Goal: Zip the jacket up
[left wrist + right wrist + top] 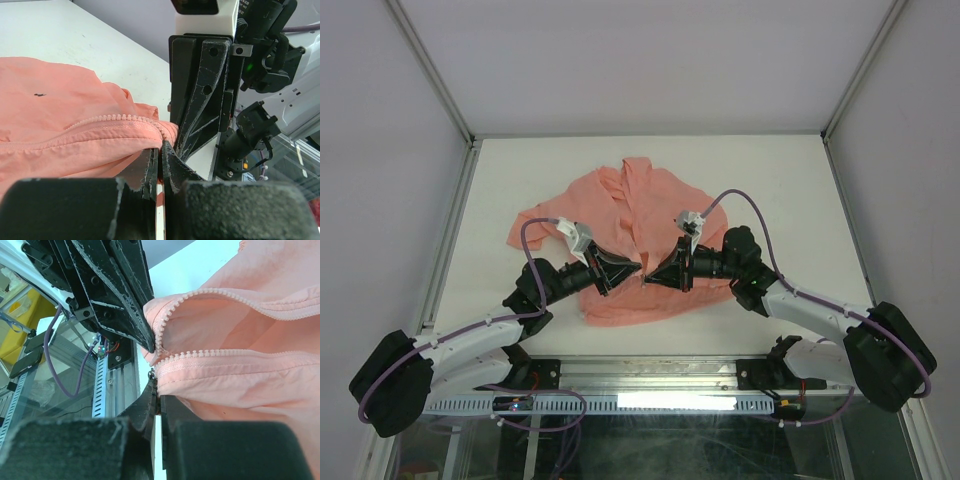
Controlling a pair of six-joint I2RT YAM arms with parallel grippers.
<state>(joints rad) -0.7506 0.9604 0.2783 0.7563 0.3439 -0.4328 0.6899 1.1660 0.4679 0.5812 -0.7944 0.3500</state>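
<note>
Jacket (630, 240) lies crumpled mid-table (770, 190), collar at the far side, front open. We see both grippers nose to nose at the near end of the opening. Left gripper (636, 268): jaws together, pinching one front edge right where its zip teeth end. Right gripper (650, 278): also closed, clamped on the other edge at the bottom of its teeth. In the right wrist view the two zip rows (225, 354) are apart, the upper one arcing away towards the left tips. Small dark mark (39, 94) on the fabric beyond the zip in the left wrist view.
</note>
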